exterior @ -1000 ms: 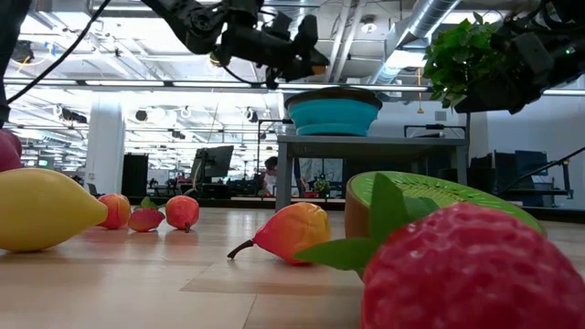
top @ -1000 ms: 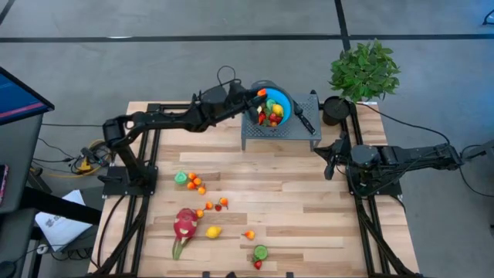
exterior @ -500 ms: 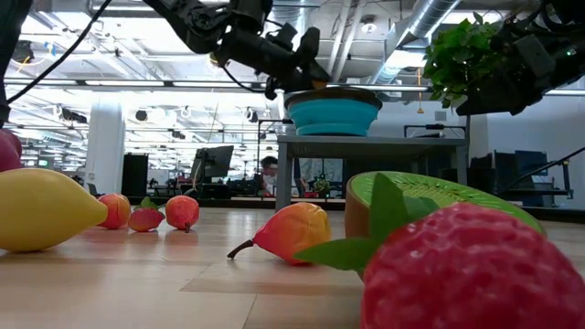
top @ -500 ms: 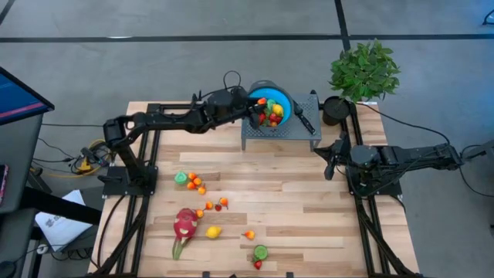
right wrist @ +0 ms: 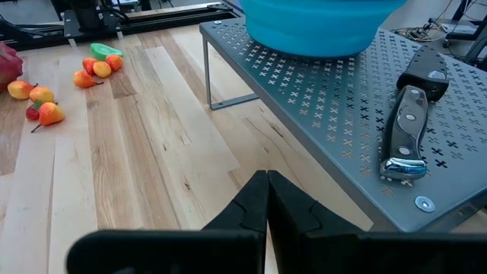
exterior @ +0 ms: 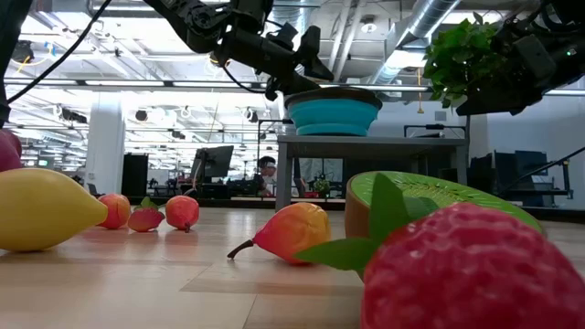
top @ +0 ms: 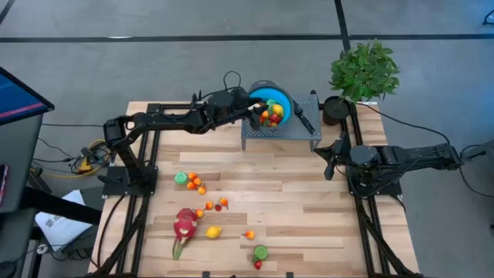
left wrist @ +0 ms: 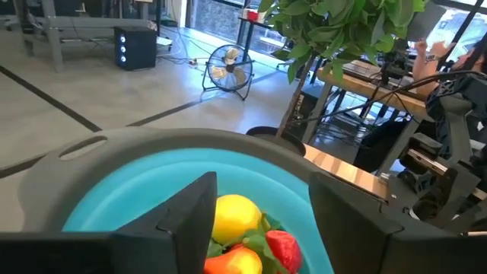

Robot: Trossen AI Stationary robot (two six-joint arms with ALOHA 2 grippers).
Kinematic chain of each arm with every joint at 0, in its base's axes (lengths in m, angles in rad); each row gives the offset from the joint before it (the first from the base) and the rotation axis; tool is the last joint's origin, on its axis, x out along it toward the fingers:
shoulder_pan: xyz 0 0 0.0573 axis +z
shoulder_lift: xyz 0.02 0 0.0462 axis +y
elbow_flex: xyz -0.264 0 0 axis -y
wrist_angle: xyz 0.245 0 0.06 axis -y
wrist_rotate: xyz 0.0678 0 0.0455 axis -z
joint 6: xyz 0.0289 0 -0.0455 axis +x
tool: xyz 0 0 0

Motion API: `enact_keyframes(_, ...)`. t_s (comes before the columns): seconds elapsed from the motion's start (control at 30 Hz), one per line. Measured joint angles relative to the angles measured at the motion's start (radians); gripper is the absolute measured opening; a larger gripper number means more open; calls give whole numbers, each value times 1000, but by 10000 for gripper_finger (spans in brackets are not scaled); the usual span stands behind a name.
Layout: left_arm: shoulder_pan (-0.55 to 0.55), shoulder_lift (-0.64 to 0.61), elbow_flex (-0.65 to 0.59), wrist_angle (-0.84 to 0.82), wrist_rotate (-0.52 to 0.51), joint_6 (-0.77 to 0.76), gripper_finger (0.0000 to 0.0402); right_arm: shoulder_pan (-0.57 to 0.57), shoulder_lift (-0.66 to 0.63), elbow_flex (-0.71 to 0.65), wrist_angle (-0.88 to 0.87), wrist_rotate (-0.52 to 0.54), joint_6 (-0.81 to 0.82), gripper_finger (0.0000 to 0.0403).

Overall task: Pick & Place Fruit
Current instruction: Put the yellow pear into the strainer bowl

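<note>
The left wrist view shows the left gripper (left wrist: 259, 221) parted, empty, above the fruit-filled round blue plastic bowl (left wrist: 137, 179); the right gripper (right wrist: 267, 199) rests shut.

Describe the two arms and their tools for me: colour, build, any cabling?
Both arms are matte black, built of jointed segments on black frame bases. The left tool has two broad, flat, angular black fingers; the right tool has two black fingers tapering to wedges. Thin black cables loop along the left arm. No markings are readable.
</note>
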State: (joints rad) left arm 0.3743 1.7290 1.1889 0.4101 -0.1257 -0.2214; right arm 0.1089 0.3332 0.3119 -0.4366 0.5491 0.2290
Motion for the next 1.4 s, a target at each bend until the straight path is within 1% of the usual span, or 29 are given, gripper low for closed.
enact_keyframes(0.1, -3, -2, -1, 0, 0, 0, 194, 0, 0, 0, 0, 0, 5, 0)
enact_keyframes(0.37, -18, -32, -1, 4, 51, 0, 121, 0, 0, 0, 0, -1, 8, 0)
enact_keyframes(0.53, -28, -50, -1, 1, 53, 0, 94, 0, 0, 0, 0, -1, 8, 0)
enact_keyframes(0.7, -32, -52, -1, 9, 53, 0, 85, 0, 0, 0, 0, -1, 8, 0)
enact_keyframes(1.07, -40, -52, -1, 17, 51, 4, 85, 0, 0, 0, 27, -1, 8, 0)
enact_keyframes(1.3, -109, -58, -1, 21, 56, 100, 85, 0, 0, 0, 30, -1, 12, 0)
enact_keyframes(1.4, -149, -65, -2, 8, 97, 136, 85, 0, 0, 0, 30, -1, 46, 0)
